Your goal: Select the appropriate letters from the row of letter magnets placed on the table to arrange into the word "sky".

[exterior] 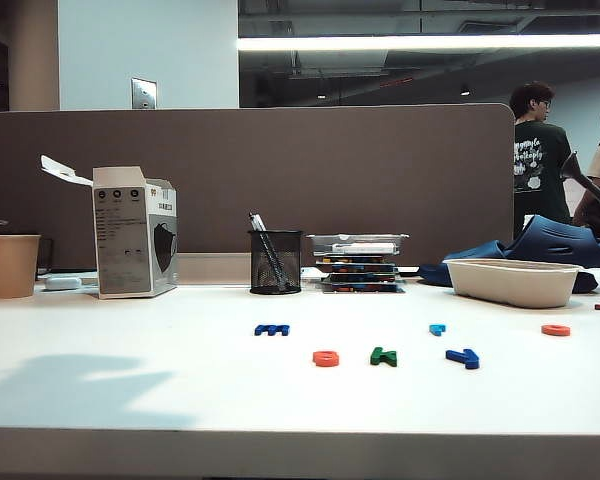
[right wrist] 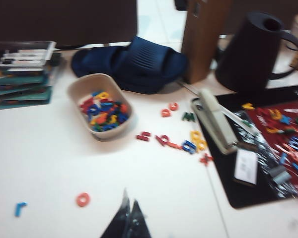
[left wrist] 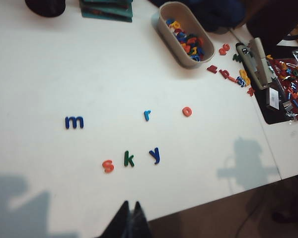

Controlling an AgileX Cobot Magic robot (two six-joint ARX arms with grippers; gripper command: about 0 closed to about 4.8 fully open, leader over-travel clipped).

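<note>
On the white table (exterior: 180, 390), seen from the exterior camera, three letter magnets sit in a short line near the front edge — an orange-red s (exterior: 326, 358), a dark green k (exterior: 383, 356) and a dark blue y (exterior: 463, 357), close together but not touching. From the k, the dark blue m (exterior: 272, 329) lies at about ten o'clock, the light blue r (exterior: 437, 328) at about two o'clock, and the orange-red o (exterior: 555, 329) farther out toward three o'clock. Neither arm shows in this view.

From the left wrist camera, the same letters read s (left wrist: 108, 165), k (left wrist: 129, 158), y (left wrist: 155, 154), with m (left wrist: 74, 121), r (left wrist: 147, 115) and o (left wrist: 187, 111) in a looser row beyond them. The left gripper (left wrist: 130, 210) hangs above the table's near edge, its dark fingers pressed together on nothing.

The right gripper (right wrist: 129, 213) — fingers also together and empty — hovers over bare table, with the o (right wrist: 82, 199) and r (right wrist: 20, 208) near it. A beige tub (right wrist: 77, 89) of mixed letters stands farther off, with loose letters (right wrist: 166, 140) beside it.
</note>
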